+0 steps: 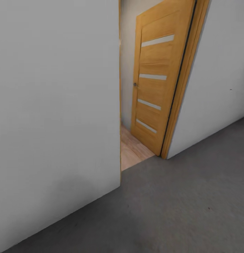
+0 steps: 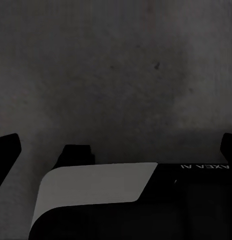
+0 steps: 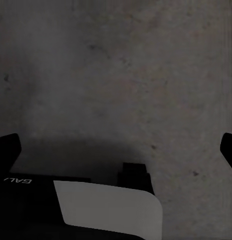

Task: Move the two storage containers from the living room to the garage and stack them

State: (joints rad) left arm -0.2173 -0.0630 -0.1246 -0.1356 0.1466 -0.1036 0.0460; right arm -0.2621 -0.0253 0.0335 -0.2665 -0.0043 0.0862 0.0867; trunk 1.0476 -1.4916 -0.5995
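The two storage containers are out of view. I stand on the garage's dark grey speckled floor, facing an open doorway onto a light wood plank floor. My left gripper hangs over the grey floor, open, its black fingertips far apart with nothing between them. My right gripper is open in the same way above the floor, its fingertips at the picture's two sides.
A pale grey wall stands close on the left, ending at the doorway's edge. A wooden door with pale glass strips is swung open into the far room. Another grey wall runs on the right. The robot's black-and-white body sits below each wrist.
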